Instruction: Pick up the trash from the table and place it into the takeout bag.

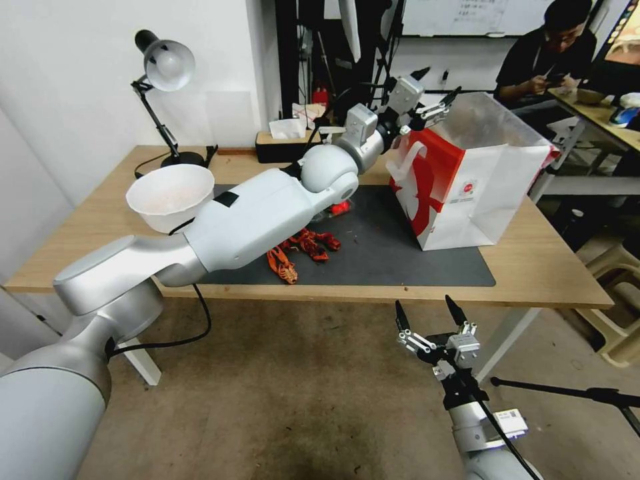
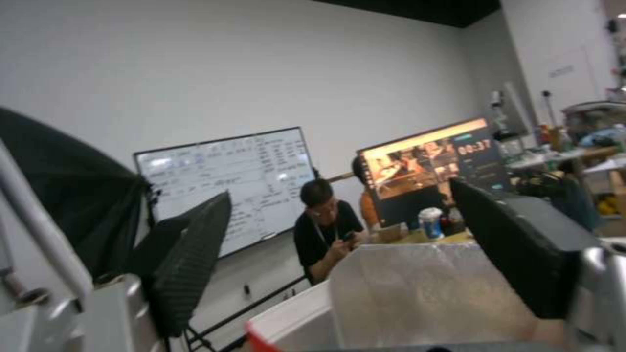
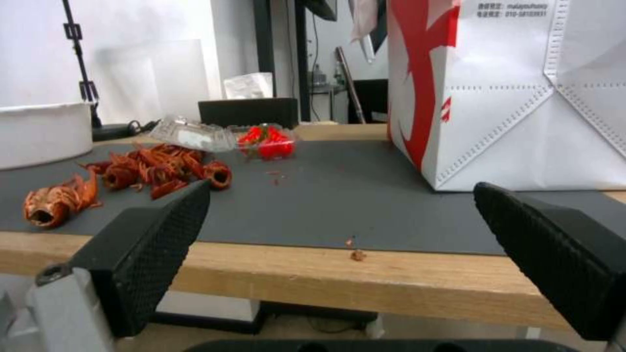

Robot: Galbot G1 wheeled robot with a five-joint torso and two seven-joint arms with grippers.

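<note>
Left gripper [image 1: 427, 100] being held open, empty, above bag [image 1: 480, 180] mouth. Right gripper [image 1: 430, 317] being held open, empty, below surface [image 1: 553, 267] edge. Crayfish shells [image 1: 300, 250] lying on mat [image 1: 387, 260], toward left arm's side; bowl [image 1: 170, 197] beyond.

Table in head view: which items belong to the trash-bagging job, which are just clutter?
Job:
- takeout bag, left end effector open above its mouth
- crayfish shells on the mat
- clear clamshell box
- white bowl

Clutter:
- desk lamp
- tissue box
- right end effector, open, waiting below the table edge
</note>
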